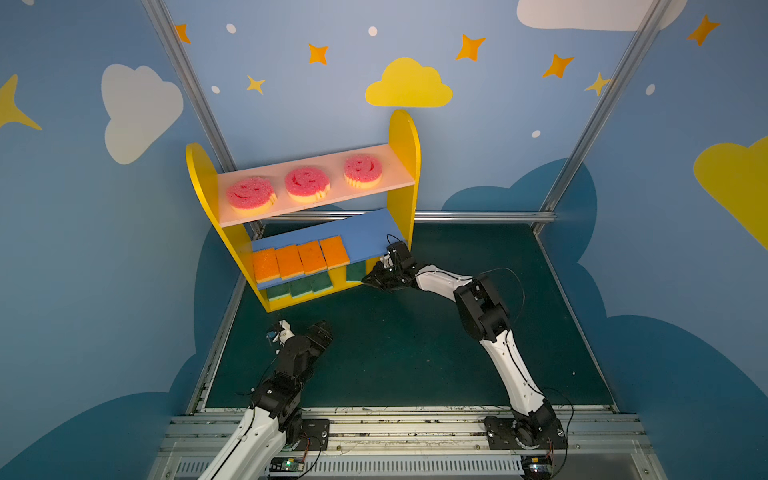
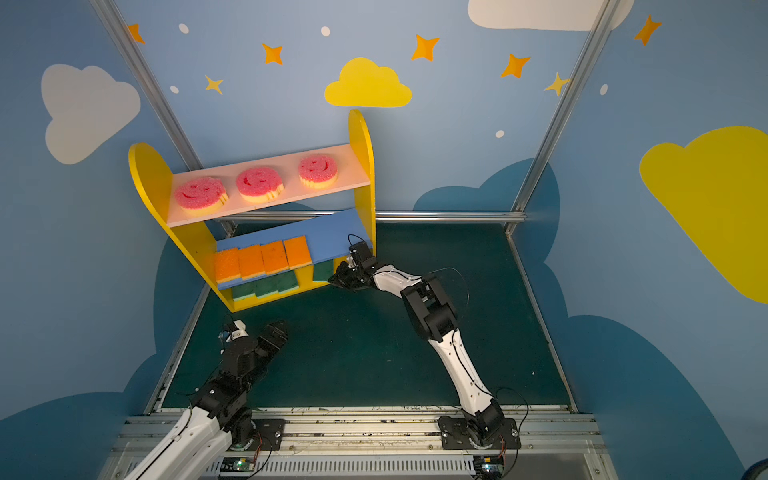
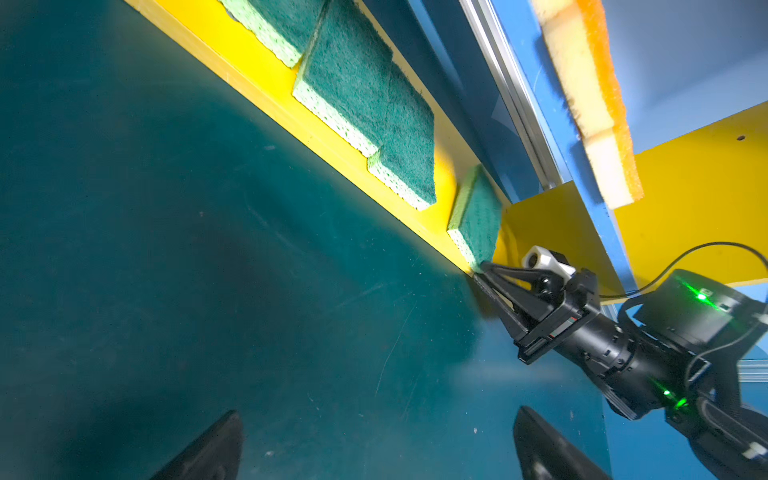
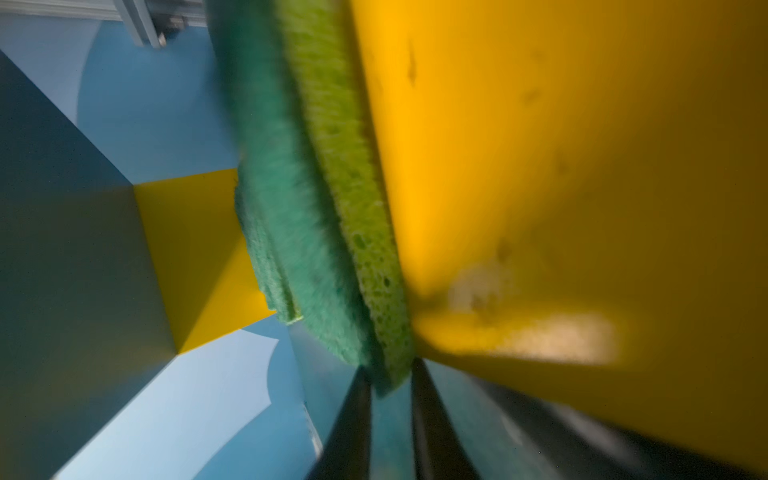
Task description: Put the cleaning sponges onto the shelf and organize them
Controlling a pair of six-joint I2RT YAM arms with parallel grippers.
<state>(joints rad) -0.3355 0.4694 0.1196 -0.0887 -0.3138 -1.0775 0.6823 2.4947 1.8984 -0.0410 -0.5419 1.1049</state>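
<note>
Between cloud-painted walls (image 1: 498, 145), the shelf (image 1: 405, 137) stands on green matting (image 1: 395, 353).

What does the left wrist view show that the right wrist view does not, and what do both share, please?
Only the left wrist view: the right gripper seen from outside, three green sponges lying flat on the yellow base, orange sponges on the blue board, and the left gripper wide open.
Only the right wrist view: the porous pale layer of the fourth green sponge up close, its corner between the right gripper's fingers; whether they grip it is unclear.
Both: that sponge and the yellow shelf.
</note>
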